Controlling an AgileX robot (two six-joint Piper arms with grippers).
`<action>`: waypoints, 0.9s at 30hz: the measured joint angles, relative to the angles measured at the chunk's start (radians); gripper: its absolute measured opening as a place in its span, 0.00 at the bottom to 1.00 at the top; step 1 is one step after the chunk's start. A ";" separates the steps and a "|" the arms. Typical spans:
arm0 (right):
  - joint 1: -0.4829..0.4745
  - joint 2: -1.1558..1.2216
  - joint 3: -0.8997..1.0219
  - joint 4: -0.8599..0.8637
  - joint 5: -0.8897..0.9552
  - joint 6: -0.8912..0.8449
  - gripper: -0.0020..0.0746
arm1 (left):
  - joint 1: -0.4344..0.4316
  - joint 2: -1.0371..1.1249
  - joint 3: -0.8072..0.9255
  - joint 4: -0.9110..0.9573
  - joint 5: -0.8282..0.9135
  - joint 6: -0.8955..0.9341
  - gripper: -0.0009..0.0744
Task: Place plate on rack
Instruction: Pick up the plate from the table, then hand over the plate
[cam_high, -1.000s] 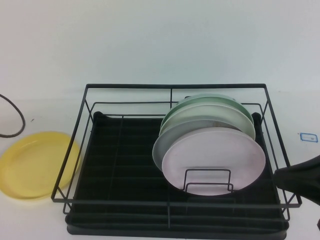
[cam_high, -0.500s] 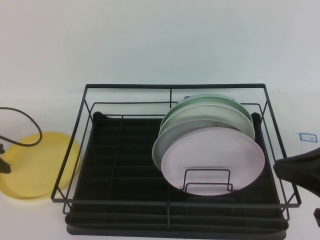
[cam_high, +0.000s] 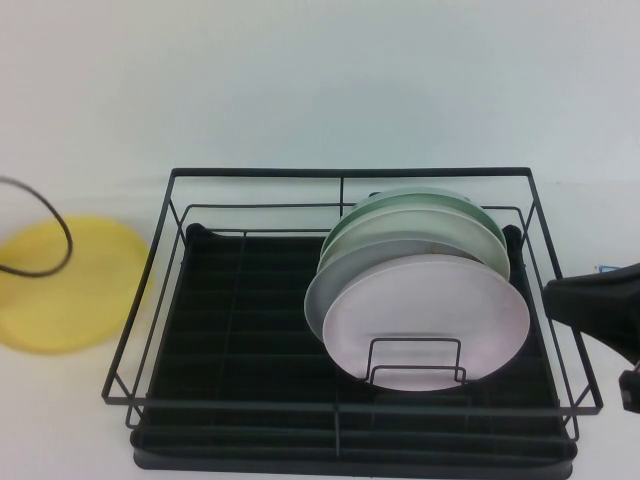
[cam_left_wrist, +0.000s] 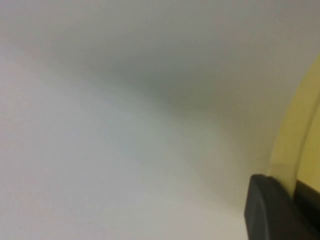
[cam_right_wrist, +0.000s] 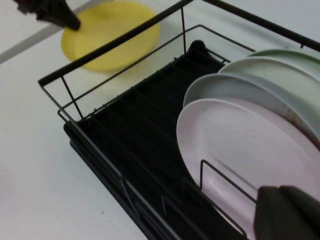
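Note:
The yellow plate (cam_high: 70, 285) is at the left of the black wire rack (cam_high: 350, 173), blurred and raised off the white table. In the left wrist view my left gripper (cam_left_wrist: 292, 187) is shut on the plate's rim (cam_left_wrist: 300, 140), with a black finger on each side. In the right wrist view the left gripper (cam_right_wrist: 50, 12) is at the plate's (cam_right_wrist: 112, 32) far edge, beyond the rack (cam_right_wrist: 145, 125). My right gripper (cam_high: 600, 310) is shut and empty, just outside the rack's right side, near the pink plate.
A pale pink plate (cam_high: 425, 320), a grey-white plate (cam_high: 330, 285) and green plates (cam_high: 420, 215) stand upright in the rack's right half, behind a small wire loop (cam_high: 415, 360). A black cable (cam_high: 50, 240) loops over the yellow plate.
The yellow plate has risen and shifted away from me, now held by the left gripper. The cable has swung with it. The right gripper has edged slightly up.

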 joint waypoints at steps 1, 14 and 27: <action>0.000 0.000 0.000 0.007 0.000 -0.002 0.04 | 0.000 -0.039 0.000 -0.016 -0.005 0.007 0.03; 0.000 -0.002 -0.021 0.300 -0.006 -0.054 0.04 | -0.132 -0.663 0.004 -0.203 0.138 0.106 0.02; 0.000 -0.002 -0.025 0.624 0.283 -0.144 0.37 | -0.648 -0.836 0.089 -0.018 0.019 -0.068 0.02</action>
